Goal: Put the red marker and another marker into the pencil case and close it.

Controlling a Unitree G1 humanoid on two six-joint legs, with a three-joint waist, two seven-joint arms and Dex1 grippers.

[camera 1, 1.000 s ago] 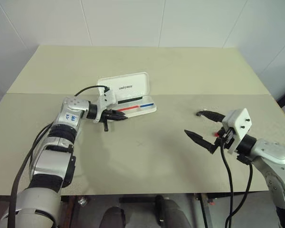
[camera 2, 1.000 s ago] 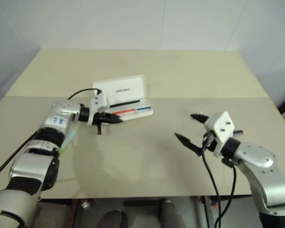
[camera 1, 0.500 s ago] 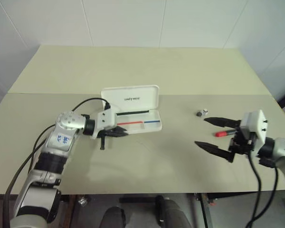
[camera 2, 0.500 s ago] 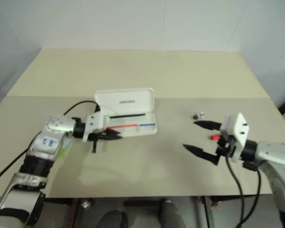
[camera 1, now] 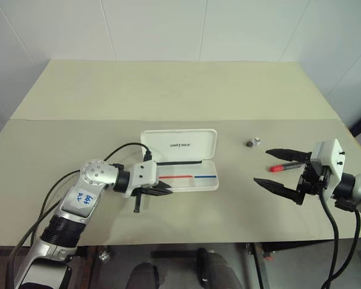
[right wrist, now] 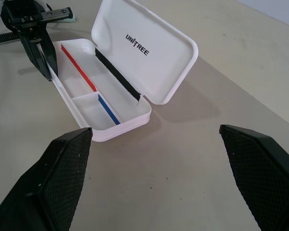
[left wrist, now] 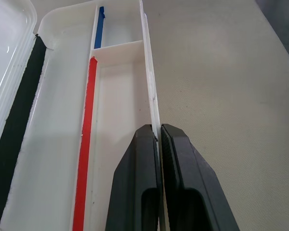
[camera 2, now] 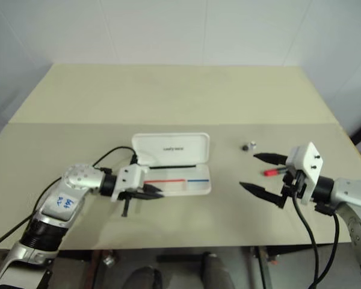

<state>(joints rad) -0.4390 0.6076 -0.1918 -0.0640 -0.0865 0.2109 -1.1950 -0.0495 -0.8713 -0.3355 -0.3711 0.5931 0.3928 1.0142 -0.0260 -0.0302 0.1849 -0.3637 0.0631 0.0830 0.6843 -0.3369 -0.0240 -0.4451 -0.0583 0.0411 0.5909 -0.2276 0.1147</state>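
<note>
pencil case (camera 1: 183, 161) sits open mid-table (camera 1: 168, 90), lid standing up at the back, logo text on the inside of the lid, tray toward the robot. tray has a thin red stripe and a thin blue stripe, plus a divider between a long and a short compartment; no marker in it. left gripper (camera 1: 165, 190) has its fingers (left wrist: 139, 183) pressed together, pinching the tray's front wall at its left end; the wrist view shows the thin white edge clamped between them. red marker (camera 1: 284, 168) lies flat on the table well to the right of the case, below the raised right gripper, not between its fingers. right gripper (camera 1: 275, 166) is spread wide, pointing left toward the case. a small dark-and-white bit (camera 1: 253, 142) lies on the table between case and red marker.
</note>
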